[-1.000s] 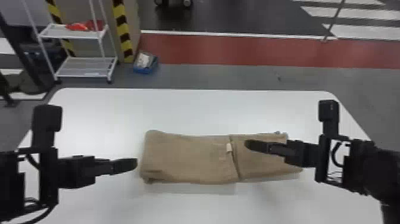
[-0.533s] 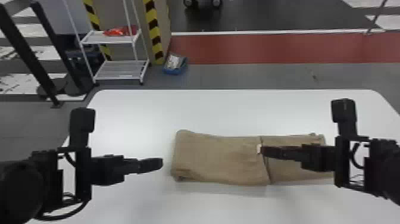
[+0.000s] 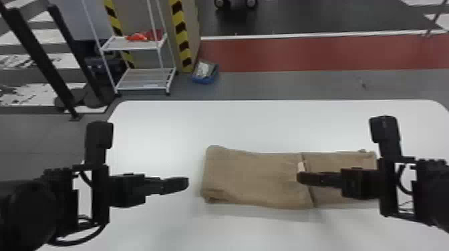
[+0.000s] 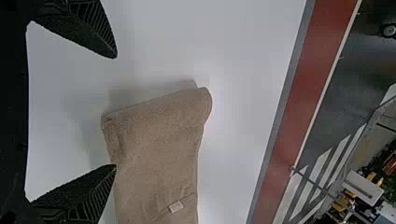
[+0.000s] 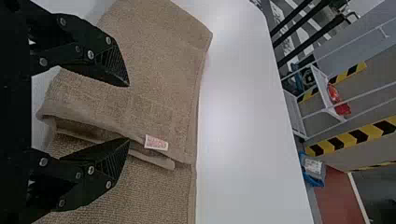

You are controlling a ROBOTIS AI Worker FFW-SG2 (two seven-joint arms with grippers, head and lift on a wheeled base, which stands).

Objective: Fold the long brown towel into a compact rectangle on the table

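The brown towel point(image 3: 254, 178) is lying partly folded on the white table point(image 3: 267, 125). The left gripper point(image 3: 185, 183) is hanging near its left end, the right gripper point(image 3: 299, 178) over its tag point(image 3: 301, 167), the former (quite plainly) gaping wide, the latter only partly open, and both holding nothing.

Our left arm point(image 3: 28, 207) comes in from the left edge of the head view, our right arm point(image 3: 431, 192) from the right. Our left end effector point(image 3: 183, 184) and right end effector point(image 3: 302, 178) point inward, well apart. Our left fingers point(image 4: 88, 32) stand spread; our right fingers point(image 5: 109, 58) are parted too.
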